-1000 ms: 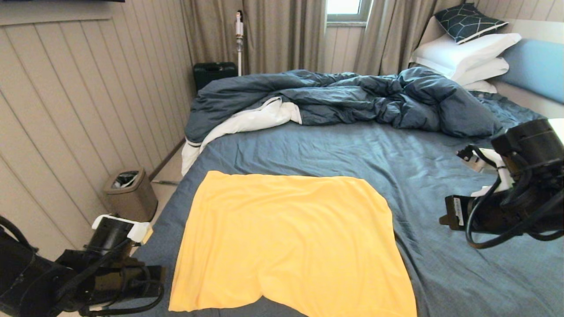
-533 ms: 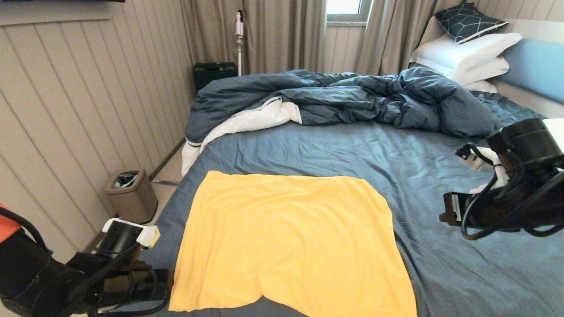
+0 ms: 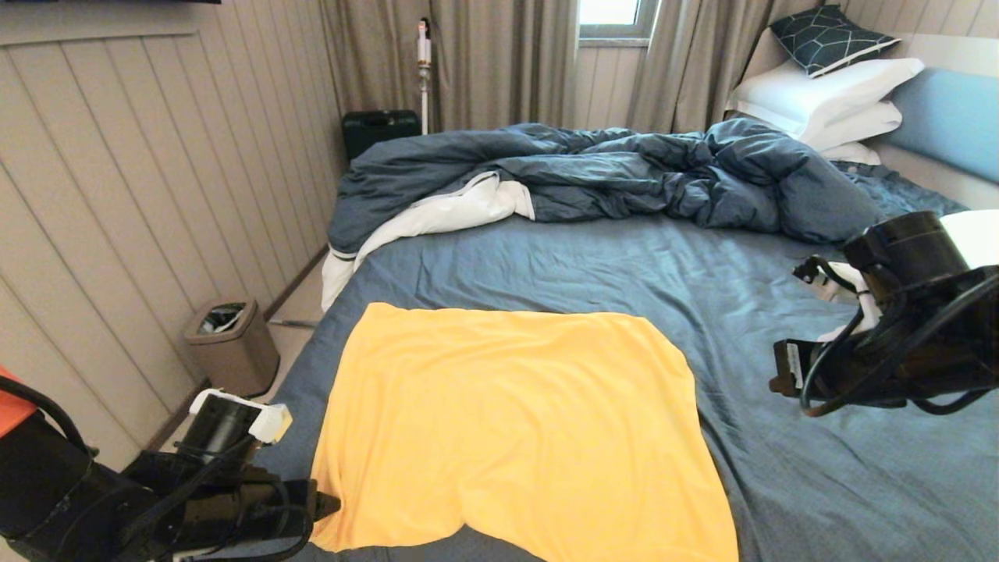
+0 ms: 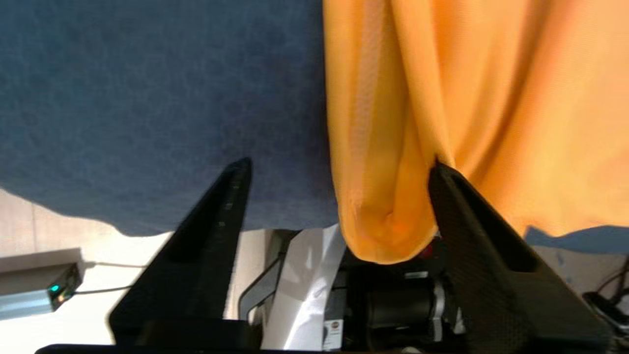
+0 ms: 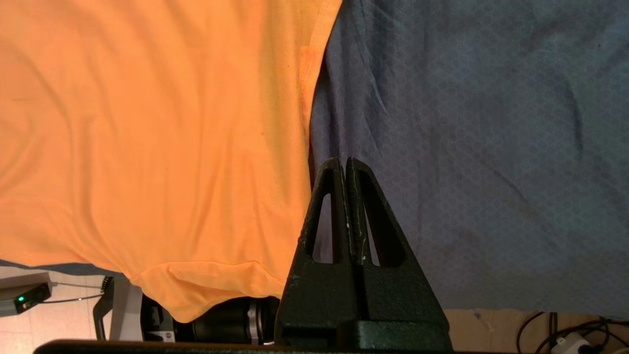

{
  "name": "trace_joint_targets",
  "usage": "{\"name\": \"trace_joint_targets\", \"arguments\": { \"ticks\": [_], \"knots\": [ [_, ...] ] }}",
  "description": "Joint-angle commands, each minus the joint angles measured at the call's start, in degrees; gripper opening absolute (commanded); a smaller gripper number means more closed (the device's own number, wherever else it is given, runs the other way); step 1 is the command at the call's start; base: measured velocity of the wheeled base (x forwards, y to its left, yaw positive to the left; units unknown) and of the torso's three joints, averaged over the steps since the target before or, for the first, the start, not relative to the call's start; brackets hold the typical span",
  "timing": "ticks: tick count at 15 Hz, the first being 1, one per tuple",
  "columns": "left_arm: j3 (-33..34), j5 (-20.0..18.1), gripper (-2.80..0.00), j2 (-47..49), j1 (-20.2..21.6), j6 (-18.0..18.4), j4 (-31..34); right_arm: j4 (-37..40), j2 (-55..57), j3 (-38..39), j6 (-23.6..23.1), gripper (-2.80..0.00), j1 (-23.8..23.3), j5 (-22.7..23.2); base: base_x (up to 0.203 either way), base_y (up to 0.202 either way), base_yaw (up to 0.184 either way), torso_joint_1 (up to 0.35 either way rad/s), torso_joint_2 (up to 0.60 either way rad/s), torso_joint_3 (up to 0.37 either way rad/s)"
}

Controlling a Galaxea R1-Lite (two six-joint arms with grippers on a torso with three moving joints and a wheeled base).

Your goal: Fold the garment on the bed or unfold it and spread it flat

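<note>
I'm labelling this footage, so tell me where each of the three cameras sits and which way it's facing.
Head view: high on the robot, looking down the bed at the garment; both arms show.
Left wrist view: behind the open left gripper, at the garment's corner.
Right wrist view: behind the shut right gripper, over the sheet.
All three share the garment.

Bare sheet (image 3: 593, 265) beyond garment (image 3: 507, 421); duvet (image 3: 624, 176) blocks farther.

Yellow-orange garment (image 3: 507, 425), slate-blue bed (image 3: 780, 484), dark blue duvet (image 3: 624, 172)
</note>
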Motion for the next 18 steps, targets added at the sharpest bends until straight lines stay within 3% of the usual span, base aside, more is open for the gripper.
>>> {"name": "trace_joint_targets", "arguments": {
  "ticks": [1, 8, 11, 18],
  "knots": [
    [-0.19, -0.05, 0.00, -3.17, -0.11, -0.26, 0.15, -0.15, 1.04, -0.12, 0.06, -2.80, -0.04, -0.02, 0.000, 0.000, 0.000, 0.000, 0.00, 0.000],
    [1.65, -0.40, 0.00, -6.61, -0.11, -0.52, 1.01, -0.99, 1.28, -0.20, 0.06, -2.80, -0.30, 0.06, 0.000, 0.000, 0.000, 0.000, 0.00, 0.000],
    [2.09, -3.41, 0.00, -4.70, -0.25, -1.59, 1.27, -0.98, 1.28, -0.29, 0.06, -2.80, -0.21, 0.06, 0.000, 0.000, 0.000, 0.000, 0.00, 0.000],
    [-0.36, -6.21, 0.00, 1.48, -0.29, -2.72, 1.27, -2.20, 3.79, -1.17, 0.06, -2.80, -0.39, 0.00, 0.000, 0.000, 0.000, 0.000, 0.00, 0.000]
  ]
}}
